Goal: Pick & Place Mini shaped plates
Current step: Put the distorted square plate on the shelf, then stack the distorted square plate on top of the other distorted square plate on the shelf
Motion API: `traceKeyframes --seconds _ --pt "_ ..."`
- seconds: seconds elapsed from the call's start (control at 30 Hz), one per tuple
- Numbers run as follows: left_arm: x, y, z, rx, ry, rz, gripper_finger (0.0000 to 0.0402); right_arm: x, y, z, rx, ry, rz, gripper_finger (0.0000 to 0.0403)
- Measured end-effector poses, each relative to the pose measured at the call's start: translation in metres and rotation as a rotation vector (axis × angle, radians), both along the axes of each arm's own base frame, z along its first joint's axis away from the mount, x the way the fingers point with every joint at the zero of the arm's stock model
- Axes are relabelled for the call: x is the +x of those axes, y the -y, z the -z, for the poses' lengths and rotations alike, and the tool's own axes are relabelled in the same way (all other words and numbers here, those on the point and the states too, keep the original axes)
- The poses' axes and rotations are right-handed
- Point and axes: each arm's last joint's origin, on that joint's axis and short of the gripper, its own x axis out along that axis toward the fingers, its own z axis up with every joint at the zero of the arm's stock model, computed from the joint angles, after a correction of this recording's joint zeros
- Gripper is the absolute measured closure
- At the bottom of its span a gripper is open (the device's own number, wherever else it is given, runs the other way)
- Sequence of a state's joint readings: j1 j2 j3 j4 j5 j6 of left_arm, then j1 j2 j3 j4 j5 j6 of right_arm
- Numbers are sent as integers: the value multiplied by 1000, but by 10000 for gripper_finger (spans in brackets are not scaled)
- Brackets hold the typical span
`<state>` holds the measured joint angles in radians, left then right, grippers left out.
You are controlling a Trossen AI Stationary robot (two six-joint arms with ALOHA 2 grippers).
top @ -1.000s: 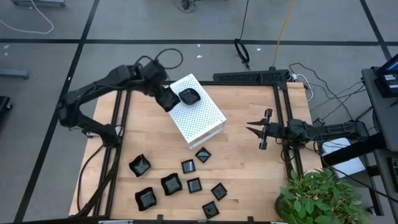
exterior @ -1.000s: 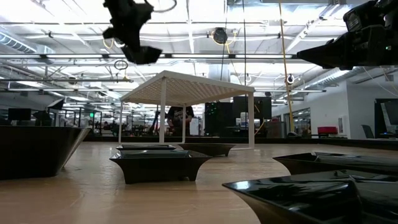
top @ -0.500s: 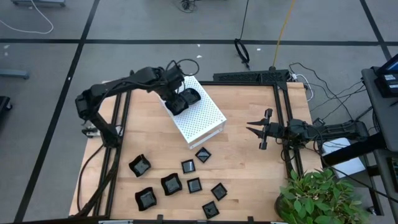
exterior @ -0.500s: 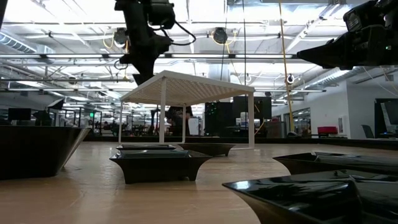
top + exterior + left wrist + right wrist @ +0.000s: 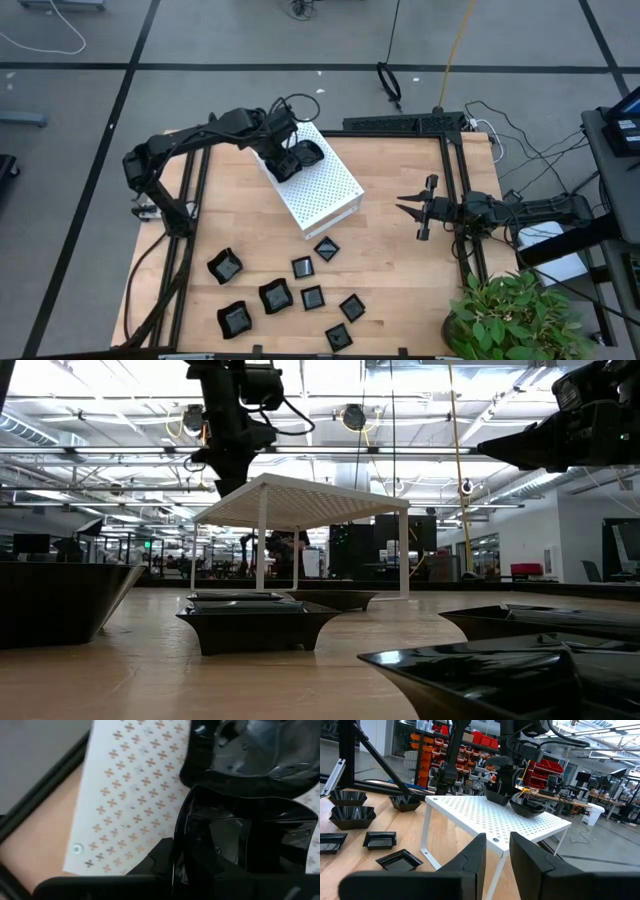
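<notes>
Left claw [image 5: 291, 160] lowered onto white box [image 5: 330, 190], fingers slightly parted around plate [image 5: 245, 845]; right claw [image 5: 408, 207] unchanged, part-open, empty.

1. Looks like a big open industrial robotics lab or workshop.
2. Exposed ceiling trusses [image 5: 420, 455] with strip lights overhead.
3. Red storage bins [image 5: 492, 741] on shelving, workbenches behind.
4. Cables [image 5: 500, 125] trailing across grey floor.

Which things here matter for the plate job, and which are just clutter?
Job: loose mini shaped plates on the table; two plates on the white box; left gripper over them.
Lying about: potted plant; floor cable; right gripper, waiting at the table's right.
</notes>
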<state>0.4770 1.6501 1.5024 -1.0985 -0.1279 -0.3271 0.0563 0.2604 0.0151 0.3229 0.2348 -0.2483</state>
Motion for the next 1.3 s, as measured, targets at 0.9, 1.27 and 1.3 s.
traceKeyframes --seconds 0.9,1.27,1.3 --pt "-37 58 -33 -170 -253 31 272 0 0 0 0 1 0 330" --pt "-88 150 20 -286 -177 -142 272 0 0 0 0 -2 0 330" --pt "-93 157 29 -300 -168 -164 272 0 0 0 0 -2 0 330"
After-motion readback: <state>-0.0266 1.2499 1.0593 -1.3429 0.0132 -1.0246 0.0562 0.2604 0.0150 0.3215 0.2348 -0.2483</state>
